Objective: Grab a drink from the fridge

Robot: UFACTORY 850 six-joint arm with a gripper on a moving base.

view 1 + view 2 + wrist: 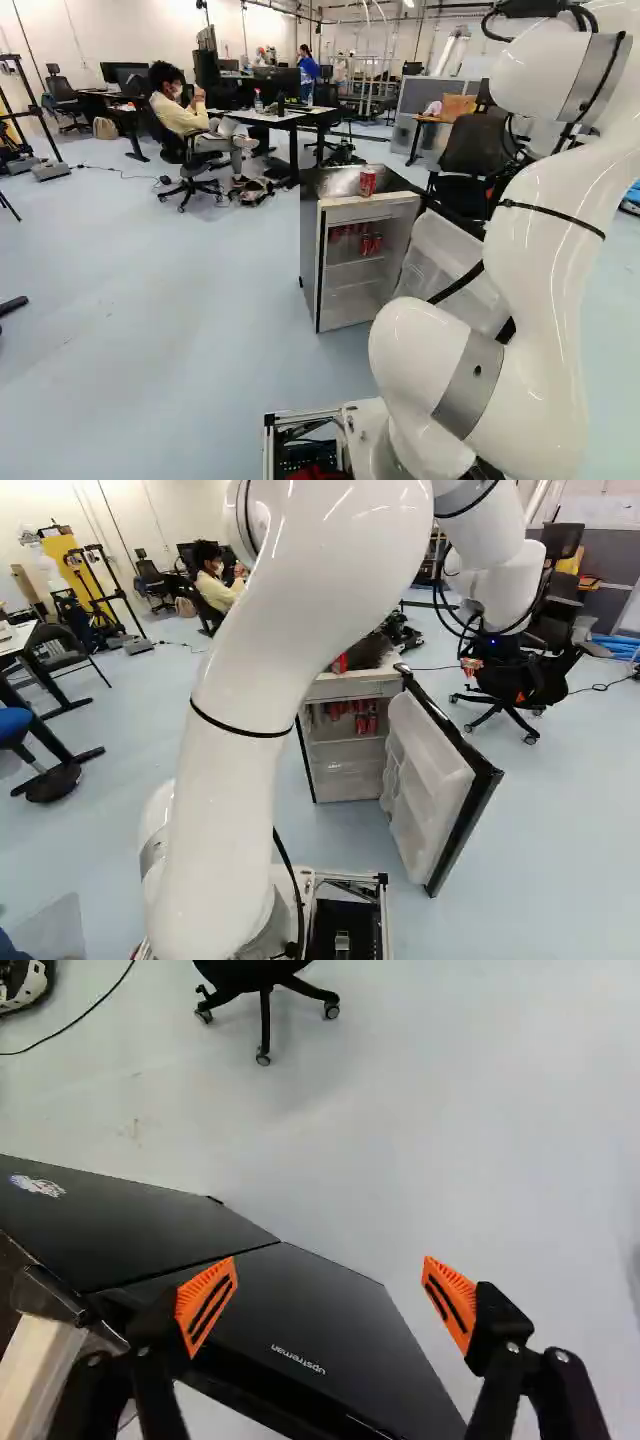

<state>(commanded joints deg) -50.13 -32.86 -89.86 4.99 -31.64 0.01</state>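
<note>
Swing the black, orange-padded claw [330, 1270], spread wide, clear of that open black-and-white door [425, 770], then creep in level for the red metal cans [366, 245] high inside the small silver fridge [309, 235], tbh.

Left base view, and the arm [550, 230] masks part of the fridge [309, 240] door [440, 258], cans [366, 244] inside too blurred to count!

Item 1: “Upstreman” lettering [298, 1360], fridge door [330, 1310]. Item 2: sticker [38, 1186], black panel [130, 1222], ten o'clock from lettering, illegible.
</note>
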